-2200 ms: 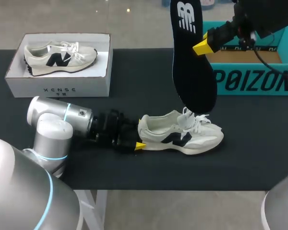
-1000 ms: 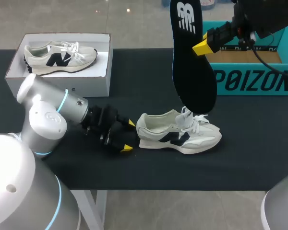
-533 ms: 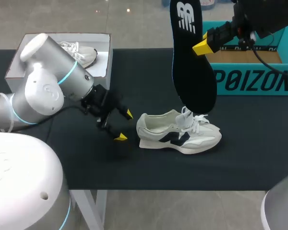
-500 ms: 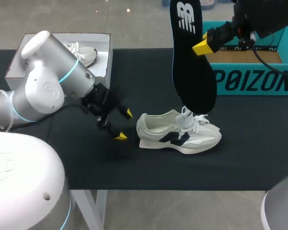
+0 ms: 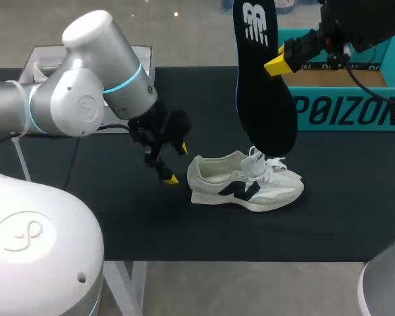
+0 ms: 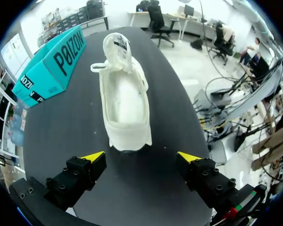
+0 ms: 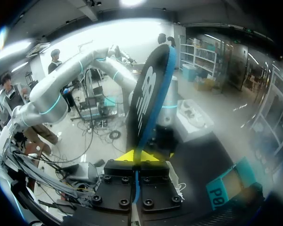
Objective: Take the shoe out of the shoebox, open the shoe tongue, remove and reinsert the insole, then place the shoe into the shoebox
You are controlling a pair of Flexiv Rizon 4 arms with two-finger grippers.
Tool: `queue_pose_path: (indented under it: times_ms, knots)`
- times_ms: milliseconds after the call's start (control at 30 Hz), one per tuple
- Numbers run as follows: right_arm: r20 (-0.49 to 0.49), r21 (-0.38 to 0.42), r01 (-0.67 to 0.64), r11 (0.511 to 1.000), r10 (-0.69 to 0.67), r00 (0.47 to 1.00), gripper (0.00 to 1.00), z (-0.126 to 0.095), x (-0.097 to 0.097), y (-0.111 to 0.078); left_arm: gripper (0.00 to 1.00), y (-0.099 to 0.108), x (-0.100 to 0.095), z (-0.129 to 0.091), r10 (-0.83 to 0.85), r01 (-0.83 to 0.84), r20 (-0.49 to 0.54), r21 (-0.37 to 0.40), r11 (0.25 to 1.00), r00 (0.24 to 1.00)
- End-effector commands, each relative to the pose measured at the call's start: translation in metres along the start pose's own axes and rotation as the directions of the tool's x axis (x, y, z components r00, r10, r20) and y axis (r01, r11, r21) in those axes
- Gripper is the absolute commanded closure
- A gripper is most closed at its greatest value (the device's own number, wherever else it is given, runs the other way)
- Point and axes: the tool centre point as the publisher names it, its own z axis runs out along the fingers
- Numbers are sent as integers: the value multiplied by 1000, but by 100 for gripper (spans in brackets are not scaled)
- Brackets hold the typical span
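A cream sneaker with a dark side mark lies on its sole on the black table, toe to the right. Just left of its heel hangs my left gripper, open and holding nothing. In the left wrist view the sneaker lies straight ahead of that gripper, heel nearest and its inside bare and pale. High above the sneaker my right gripper is shut on one edge of the black insole, which hangs upright with its lower end just over the laces. In the right wrist view the insole rises from between the fingers of that gripper.
A teal open box stands at the back right, also seen beyond the sneaker. A white shoebox at the back left is mostly hidden behind my left arm. The black tabletop is bare in front of the sneaker.
My left gripper let go of the sneaker's heel and drew back, and its arm swung up and rearward, now covering the white shoebox. The right arm and insole have not moved.
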Motion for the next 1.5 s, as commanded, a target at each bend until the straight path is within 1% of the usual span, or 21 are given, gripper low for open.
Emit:
queue_pose_path:
  times_ms: [33,200,300,333,567,700,833,1200,1333,1500]
  knots:
    - [-3,4,-1,1000,1,1000,100,1,-2,2,0,-5,-5,-3,1,-1,-5,-105,994,1000]
    - [-3,4,-1,1000,1,1000,100,1,-2,2,0,-12,-7,-9,11,-11,0,-124,992,1000]
    - [-3,4,-1,1000,1,1000,100,1,-2,2,0,-16,-8,-12,19,-15,22,-163,987,1000]
    - [-3,4,-1,1000,1,1000,100,1,-2,2,0,-17,-8,-12,10,-9,4,-167,986,1000]
    - [-3,4,-1,1000,1,1000,100,1,-2,2,0,-17,-8,-12,10,-9,4,-167,986,1000]
    - [30,1,1,1000,-1,1000,100,-11,4,3,0,-17,-8,-12,10,-9,4,-167,986,1000]
    - [45,4,9,1000,-9,999,100,-18,8,8,0,-17,-8,-12,10,-9,4,-167,986,1000]
    - [45,1,11,1000,-11,999,100,-19,9,9,0,-17,-8,-12,10,-9,4,-167,986,1000]
    - [45,1,11,1000,-11,999,100,-19,9,9,0,-32,-16,-16,33,-31,11,-160,987,999]
    - [45,1,11,1000,-11,999,100,-19,9,9,0,-47,-25,-19,49,-45,17,-172,984,999]
